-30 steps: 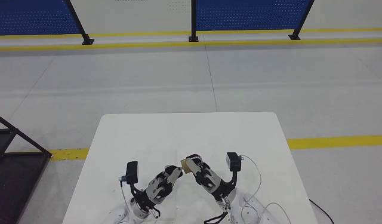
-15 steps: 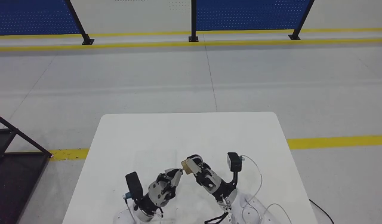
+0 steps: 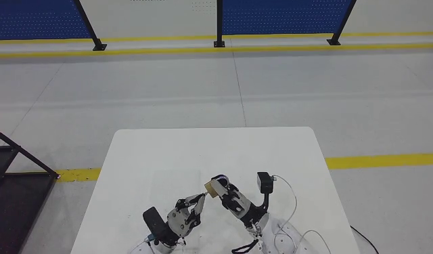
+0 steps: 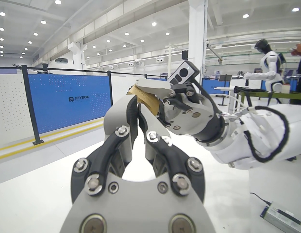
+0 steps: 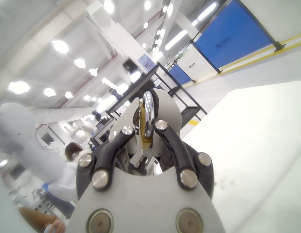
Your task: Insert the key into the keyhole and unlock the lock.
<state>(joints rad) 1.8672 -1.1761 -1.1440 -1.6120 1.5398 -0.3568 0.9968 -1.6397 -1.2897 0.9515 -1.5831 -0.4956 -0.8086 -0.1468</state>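
Found padlock clamped between right fingers, left fingers clenched just beside it; judged insertion done and unlocking outstanding.

The right gripper is viewed from behind its wrist; two white fingers, carried on black linkages, are closed on a lock. The brass body of the lock is clamped between the fingers. Its polished steel shackle is presented edge-on to the camera and runs along the gap between them. A white table is seen beside the gripper, apart from the lock. Beyond the table's edge, a pale floor marked with a yellow line is bounded by blue and white barrier panels on black posts. A black frame is seen behind the fingertips.
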